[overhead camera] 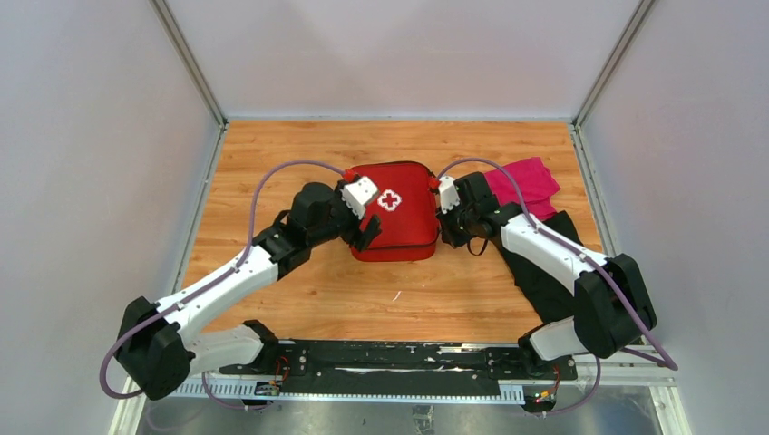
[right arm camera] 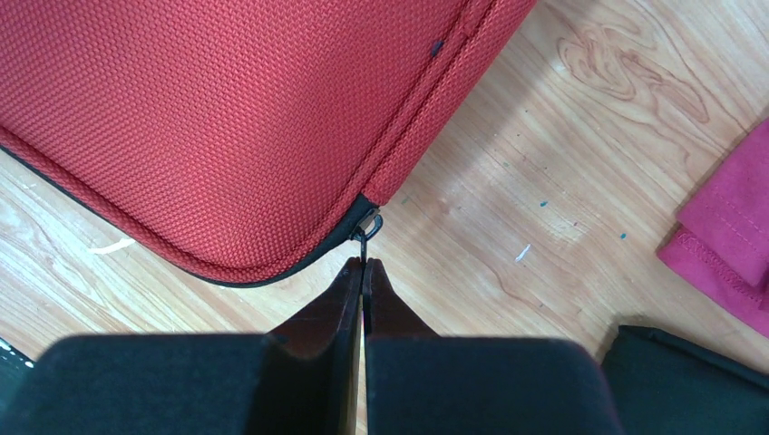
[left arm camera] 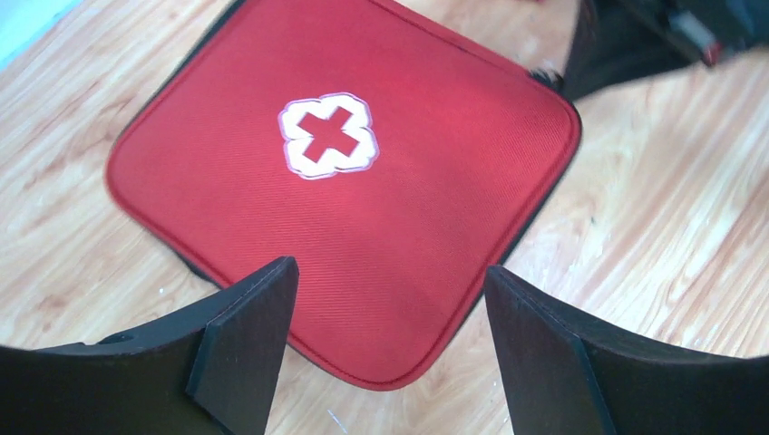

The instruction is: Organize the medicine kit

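While hovering with the left gripper [left arm camera: 390,299] spread wide above the closed medicine kit [overhead camera: 393,213] mid-table [overhead camera: 272,145], seemingly not pressing it, risked dragging the whole case rather than running the zip. Could also have lost the thin zipper pull [right arm camera: 366,225], pinched only at the tips of the right gripper [right arm camera: 364,272] at the kit's right corner. Reached inward with both forearms low, wrists tilted down

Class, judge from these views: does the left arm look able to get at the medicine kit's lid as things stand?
Probably yes. The left gripper hangs open over the medicine kit, whose lid is bare; the right gripper pinches only a corner zipper pull.
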`<move>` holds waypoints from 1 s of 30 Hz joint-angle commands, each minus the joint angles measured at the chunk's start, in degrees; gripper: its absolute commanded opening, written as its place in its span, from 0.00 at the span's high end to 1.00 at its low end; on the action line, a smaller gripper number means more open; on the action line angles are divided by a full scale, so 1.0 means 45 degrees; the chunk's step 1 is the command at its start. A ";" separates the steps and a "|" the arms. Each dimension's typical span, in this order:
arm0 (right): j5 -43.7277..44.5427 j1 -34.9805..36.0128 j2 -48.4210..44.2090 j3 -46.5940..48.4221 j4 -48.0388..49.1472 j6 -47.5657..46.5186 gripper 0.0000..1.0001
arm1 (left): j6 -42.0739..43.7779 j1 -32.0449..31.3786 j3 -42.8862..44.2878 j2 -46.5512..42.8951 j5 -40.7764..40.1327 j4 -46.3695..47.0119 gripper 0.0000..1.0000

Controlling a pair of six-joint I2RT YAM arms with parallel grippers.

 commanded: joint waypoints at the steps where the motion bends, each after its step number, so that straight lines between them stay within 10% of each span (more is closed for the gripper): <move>1: 0.0051 -0.0104 -0.0174 0.0227 -0.0874 -0.0419 1.00 | 0.3856 -0.0808 -0.0456 -0.0082 0.1228 0.0447 0.21; 8: -0.0673 -0.0108 -0.0449 -0.0234 -0.0364 -0.0090 1.00 | 0.6218 -0.1954 -0.0950 0.0580 0.0567 0.0185 0.23; 20: -0.0871 -0.0102 -0.0790 -0.0489 -0.0818 0.0378 1.00 | 0.4166 -0.3541 -0.0641 0.2941 -0.4228 0.0649 0.25; 30: -0.1326 -0.0062 -0.1755 -0.1418 -0.1126 0.1502 1.00 | 0.2706 -0.3541 -0.1157 0.3475 -0.4420 0.1413 0.43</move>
